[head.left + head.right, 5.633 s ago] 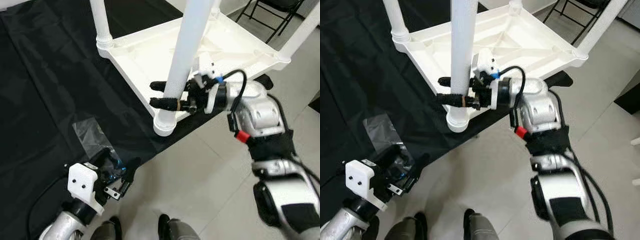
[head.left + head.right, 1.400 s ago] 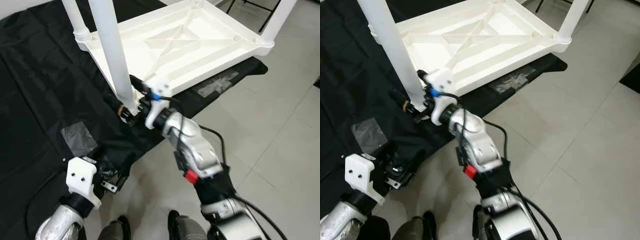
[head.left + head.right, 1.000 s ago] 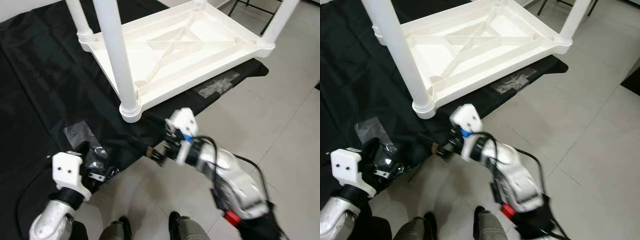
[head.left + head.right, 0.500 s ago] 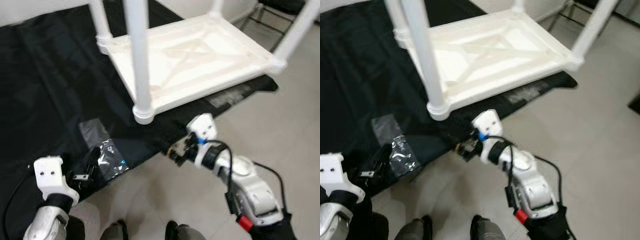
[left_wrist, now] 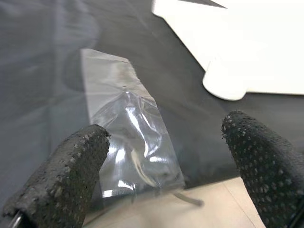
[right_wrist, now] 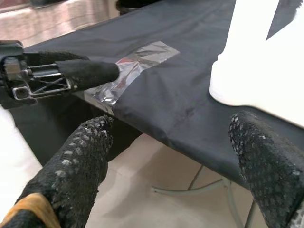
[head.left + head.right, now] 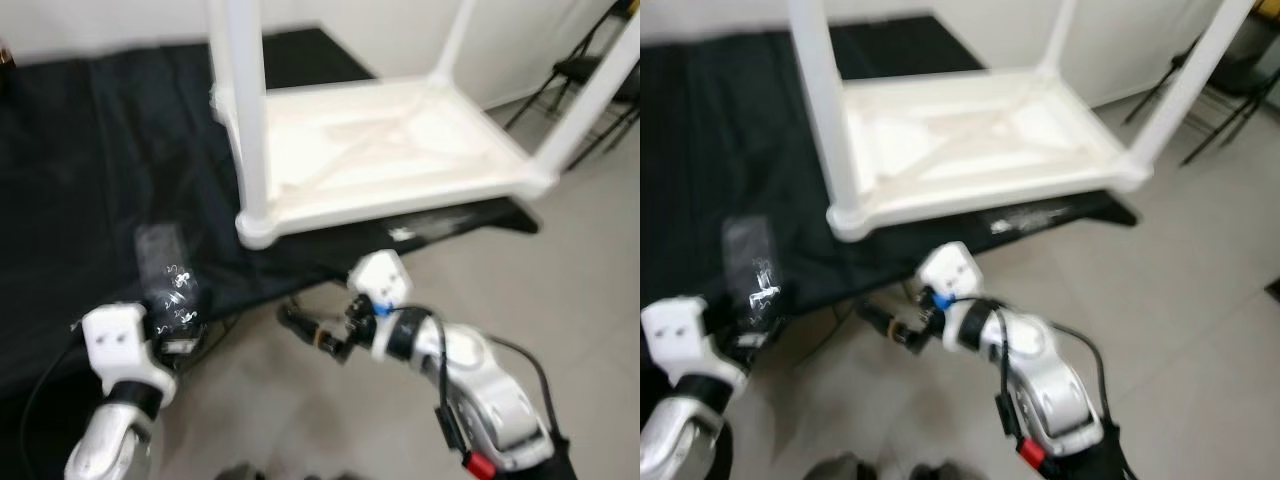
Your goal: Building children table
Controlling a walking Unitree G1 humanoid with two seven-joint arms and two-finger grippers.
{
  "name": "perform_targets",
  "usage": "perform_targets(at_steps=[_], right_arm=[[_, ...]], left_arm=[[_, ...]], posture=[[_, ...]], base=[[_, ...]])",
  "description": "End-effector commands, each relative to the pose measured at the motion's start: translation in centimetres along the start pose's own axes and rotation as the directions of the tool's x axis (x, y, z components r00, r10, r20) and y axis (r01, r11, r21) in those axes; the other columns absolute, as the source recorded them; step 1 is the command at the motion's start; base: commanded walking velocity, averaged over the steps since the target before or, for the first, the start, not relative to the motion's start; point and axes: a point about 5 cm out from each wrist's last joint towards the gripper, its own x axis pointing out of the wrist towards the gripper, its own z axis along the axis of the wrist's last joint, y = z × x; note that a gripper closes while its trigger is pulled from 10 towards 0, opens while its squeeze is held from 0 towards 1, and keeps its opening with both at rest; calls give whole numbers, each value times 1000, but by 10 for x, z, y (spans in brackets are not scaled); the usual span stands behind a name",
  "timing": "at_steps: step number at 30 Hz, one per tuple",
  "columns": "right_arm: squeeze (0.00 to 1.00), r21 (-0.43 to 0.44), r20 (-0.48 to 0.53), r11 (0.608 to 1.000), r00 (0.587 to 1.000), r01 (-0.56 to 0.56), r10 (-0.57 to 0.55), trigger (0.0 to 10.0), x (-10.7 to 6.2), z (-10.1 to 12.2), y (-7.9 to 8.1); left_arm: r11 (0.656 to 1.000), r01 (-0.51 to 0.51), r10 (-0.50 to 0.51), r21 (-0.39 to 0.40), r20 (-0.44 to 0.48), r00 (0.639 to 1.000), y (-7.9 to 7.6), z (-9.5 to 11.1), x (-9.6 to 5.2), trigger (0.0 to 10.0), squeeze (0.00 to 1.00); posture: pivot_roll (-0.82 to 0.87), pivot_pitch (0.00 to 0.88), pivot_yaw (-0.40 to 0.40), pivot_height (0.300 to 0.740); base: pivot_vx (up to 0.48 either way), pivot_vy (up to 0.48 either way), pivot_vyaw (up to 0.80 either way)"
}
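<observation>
Head views are blurred, camera in motion.

Left gripper (image 7: 178,335) sits low at the near edge of the black cloth (image 7: 90,150), fingers spread wide in the left wrist view, holding nothing. One pad (image 5: 61,178) frames a strip of clear tape that lies flat and crinkled on the cloth, right at the near edge. In the head view the tape (image 7: 170,285) is just ahead of the left gripper, glinting.

Table (image 7: 380,150): white plastic, upside down on the cloth, top face down, ribbed underside up with an X-shaped brace across the middle. Legs are round white tubes standing up from corner sockets. Near-left leg (image 7: 245,110) is seated in its collar at the near-left corner, and that corner hangs close to the cloth's near edge. Far-left leg is partly hidden behind it. Far-right leg (image 7: 455,40) and near-right leg (image 7: 595,95) also stand up, tops cut by the frame. The right side of the table reaches close to the cloth's right edge, where a patch of clear tape (image 7: 1030,217) shows on the cloth.

Right gripper (image 7: 300,328) is over the tiled floor (image 7: 570,290), just off the cloth's near edge, below the near-left corner and apart from it. It points toward the left gripper, fingers parted and empty; right wrist view shows both fingers (image 6: 71,161), the gap between the two wide.

Folding chair (image 7: 590,70) stands past the table at the far right.
</observation>
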Motion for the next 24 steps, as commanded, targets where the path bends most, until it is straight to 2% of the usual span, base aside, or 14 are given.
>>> perform_targets(at_steps=[1, 10, 14, 17, 18, 19, 21, 24], right_arm=[[0, -1, -9, 1000, 1000, 11, -11, 10000, -1, -3, 0], [0, 21, -77, 995, 992, 102, -101, 10000, -8, -21, -10], [0, 61, -150, 981, 973, 185, -174, 10000, -26, -44, -13], [0, 98, -147, 969, 966, 227, -212, 10000, -28, -47, -12], [0, 94, -181, 961, 953, 261, -241, 10000, -28, -52, -12], [0, 129, -115, 951, 957, 280, -266, 10000, -29, -47, -14], [0, 109, -150, 949, 949, 296, -278, 10000, -28, -50, -15], [0, 149, -103, 949, 958, 280, -266, 10000, -25, -45, -14]], left_arm=[[1000, 1, 0, 18, -41, 999, -3, -7, -2, 10000, 0], [999, 12, -9, 31, -91, 996, -6, -13, -9, 10000, 0], [997, 64, -56, 50, -157, 986, -13, -22, -23, 10000, 0], [997, 71, -66, 30, -152, 986, -13, -22, -21, 10000, 0], [997, 69, -65, 23, -138, 988, -12, -21, -17, 10000, 0], [998, 65, -63, 15, -123, 990, -13, -19, -12, 10000, 0], [998, 61, -60, 9, -109, 992, -13, -18, -8, 10000, 0], [999, 51, -51, 2, -88, 995, -14, -15, -2, 10000, 0]], posture=[[36, 133, -34, 740], [36, 129, -39, 740], [32, 130, -48, 740], [31, 131, -51, 740], [28, 127, -49, 740], [17, 124, -47, 740], [17, 124, -47, 740], [17, 121, -46, 740]], base=[[0, 0, 794], [0, 0, 795], [0, 0, 794], [0, 0, 794], [289, 0, 0], [307, 0, 0], [321, 0, 378], [352, 0, 794]])
